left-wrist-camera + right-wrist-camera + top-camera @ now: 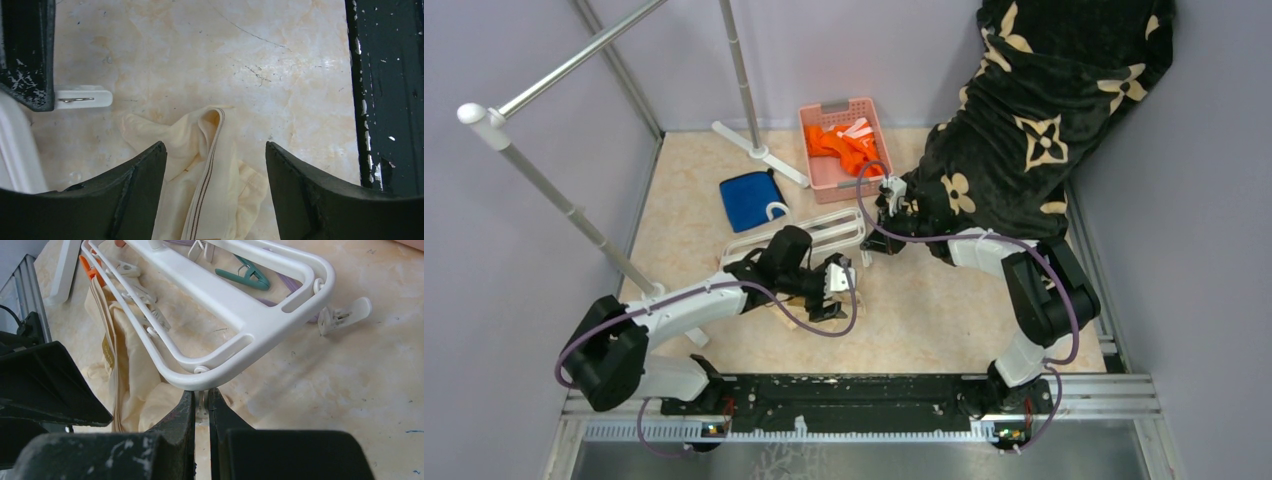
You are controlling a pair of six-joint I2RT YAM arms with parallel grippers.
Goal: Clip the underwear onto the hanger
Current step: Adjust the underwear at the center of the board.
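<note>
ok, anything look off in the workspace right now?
Yes. A big black flower-print fabric hangs into the cell from the top right, behind the right arm. The hanger is down on the table, not hung, with the underwear crumpled partly beneath it.

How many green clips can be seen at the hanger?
1: a green clip shows between two bars of the hanger, in the right wrist view. More could be hidden under the bars or the underwear.

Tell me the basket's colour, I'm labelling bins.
The basket is pink; the top external view shows it best.
</note>
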